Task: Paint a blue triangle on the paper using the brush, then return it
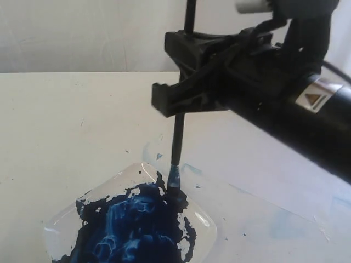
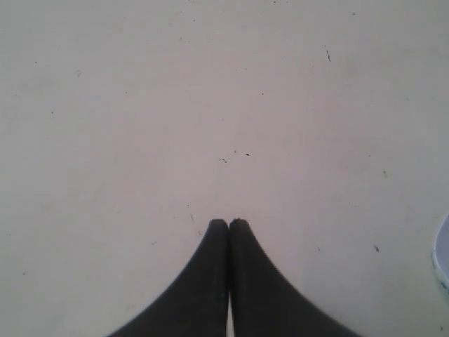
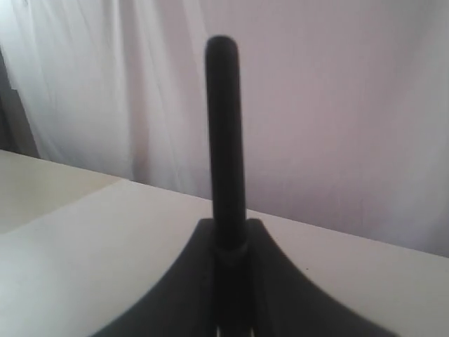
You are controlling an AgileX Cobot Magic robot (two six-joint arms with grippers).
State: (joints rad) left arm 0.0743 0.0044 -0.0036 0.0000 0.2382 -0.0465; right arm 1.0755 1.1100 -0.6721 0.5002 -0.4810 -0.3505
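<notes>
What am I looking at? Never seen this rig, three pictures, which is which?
It is a two-armed robot. The exterior view looks at the table from off the arms: the right pincer is shut on the brush, held upright, tip dipped in a clear dish of blue paint; the paper lies next to it. The other two cameras sit on the wrists. The right wrist view shows the brush handle rising from that pincer. The left wrist view shows the left pincer, shut and empty, over the table.

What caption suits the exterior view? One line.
Right end effector holds the brush upright, tip in a dish of blue paint.
</notes>
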